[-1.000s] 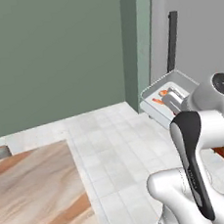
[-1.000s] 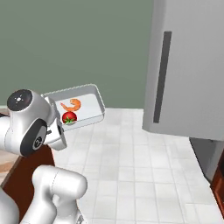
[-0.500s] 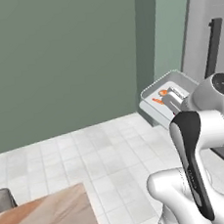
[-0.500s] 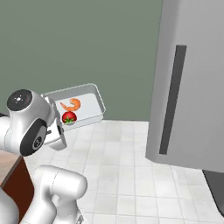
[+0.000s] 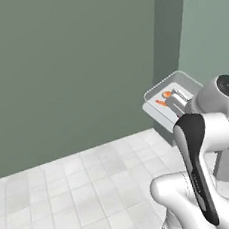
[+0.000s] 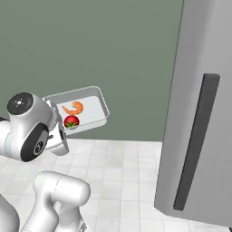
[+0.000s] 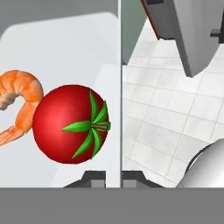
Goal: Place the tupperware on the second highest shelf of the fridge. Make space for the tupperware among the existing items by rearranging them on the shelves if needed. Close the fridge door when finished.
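Tupperware (image 6: 90, 108): a shallow, pale tray being carried in the air, level with the arm's wrist, well apart from the fridge (image 6: 199, 113) standing at the right of the right base view.
Contents: a red tomato (image 7: 70, 124) and a curled orange shrimp (image 7: 19, 103) are lying loose on the tray floor, touching each other.
Gripper (image 7: 120, 177): it is pinching the tray's side wall, one fingertip inside and one outside, jaws nearly together on the thin rim.
Handling: the tray is looking light and stiff, probably smooth plastic, so it is likely to slip or swing in an edge grip.
Risk: the round tomato is apt to roll if the tray is tipping.
Hold: the rim is the only part thin enough to grip; keeping it level is what matters.
Fridge door (image 6: 206, 136): it is standing open, handle (image 6: 195, 140) facing out, though the seam is hard to make out.
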Available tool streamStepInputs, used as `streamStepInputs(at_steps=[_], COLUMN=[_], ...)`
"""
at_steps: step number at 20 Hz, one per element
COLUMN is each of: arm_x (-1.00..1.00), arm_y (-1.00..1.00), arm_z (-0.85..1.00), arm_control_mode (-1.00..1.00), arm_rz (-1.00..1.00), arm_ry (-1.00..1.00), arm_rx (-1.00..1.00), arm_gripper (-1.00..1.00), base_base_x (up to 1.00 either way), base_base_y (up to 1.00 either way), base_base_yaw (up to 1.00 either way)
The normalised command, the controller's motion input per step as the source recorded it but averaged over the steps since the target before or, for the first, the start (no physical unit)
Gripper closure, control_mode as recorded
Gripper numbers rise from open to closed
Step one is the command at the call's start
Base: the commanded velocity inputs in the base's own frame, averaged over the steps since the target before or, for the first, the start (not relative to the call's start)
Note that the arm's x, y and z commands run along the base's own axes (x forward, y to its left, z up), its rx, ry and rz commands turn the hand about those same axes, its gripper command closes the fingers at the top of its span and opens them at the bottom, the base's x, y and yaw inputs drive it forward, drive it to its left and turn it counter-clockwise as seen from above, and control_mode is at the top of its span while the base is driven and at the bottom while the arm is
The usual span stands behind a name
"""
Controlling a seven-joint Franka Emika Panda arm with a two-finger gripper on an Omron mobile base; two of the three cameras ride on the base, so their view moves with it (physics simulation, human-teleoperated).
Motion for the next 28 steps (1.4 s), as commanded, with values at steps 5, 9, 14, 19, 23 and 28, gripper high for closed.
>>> streamStepInputs(at_steps=[5, 9, 14, 19, 23, 28], arm_x=[0.0, 0.0, 0.0, 0.0, 0.0, 0.0], arm_y=[0.0, 0.0, 0.0, 0.0, 0.0, 0.0], arm_z=[0.0, 0.0, 0.0, 0.0, 0.0, 0.0], arm_control_mode=[1.0, 1.0, 1.0, 1.0, 1.0, 1.0], arm_rz=[0.0, 0.0, 0.0, 0.0, 0.0, 0.0], arm_ry=[0.0, 0.0, 0.0, 0.0, 0.0, 0.0], arm_rx=[0.0, 0.0, 0.0, 0.0, 0.0, 0.0], arm_gripper=[1.0, 1.0, 1.0, 1.0, 1.0, 1.0], base_base_x=[1.0, 0.86, 0.6, 0.45, 0.36, 0.33], base_base_y=[0.0, 0.0, 0.0, 0.07, 0.3, 0.28], base_base_yaw=[-0.16, -0.35, -0.56, -0.58, -0.53, -0.56])
